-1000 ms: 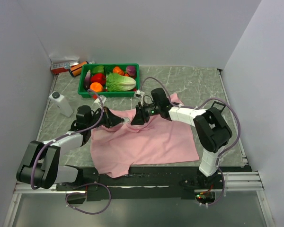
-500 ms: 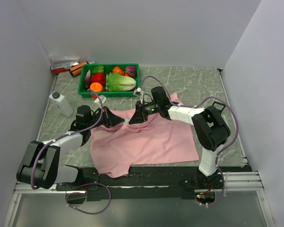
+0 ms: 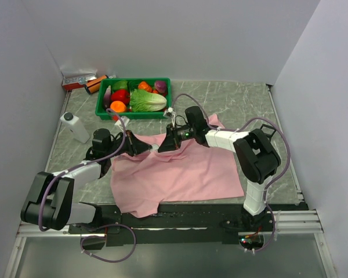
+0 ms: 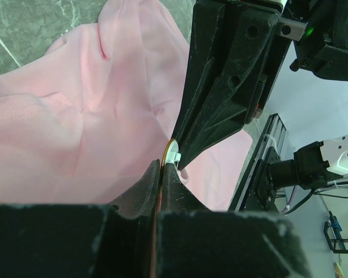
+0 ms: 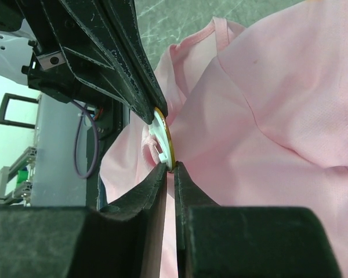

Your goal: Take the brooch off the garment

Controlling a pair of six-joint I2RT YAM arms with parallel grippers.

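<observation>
1. Shows the brooch (image 5: 162, 142), a small white disc with a gold rim, edge-on and standing off a raised fold of the garment (image 5: 267, 104).
2. Places that fold in the far left part of the pink garment, with the rest of the cloth spread flat over the near middle of the table (image 3: 243, 104).
3. Catches the removal step itself, by the look of it: brooch reached and pinched from two sides, but not yet parted from the cloth.
4. Finds the right gripper (image 5: 170, 168) narrowed to a thin slit, with the brooch's lower rim caught at the very tips.
5. Finds the left gripper (image 4: 162, 167) fully closed, tips meeting the opposite edge of the disc; leaves unclear whether rim, cloth or both sit between those fingers.
6. Calls, in all likelihood, for a firm hold by the right fingers and a short pull away from the left ones, with the fold kept taut so that the fastening lets go instead of dragging cloth along.
7. Carries a risk of slipping: little of the rim inside the jaws, and a thin, hard edge.
8. Leaves well apart, at the back of the table, a green basket (image 3: 145, 114) of vegetables and a white bottle (image 3: 74, 126), neither near the work.
</observation>
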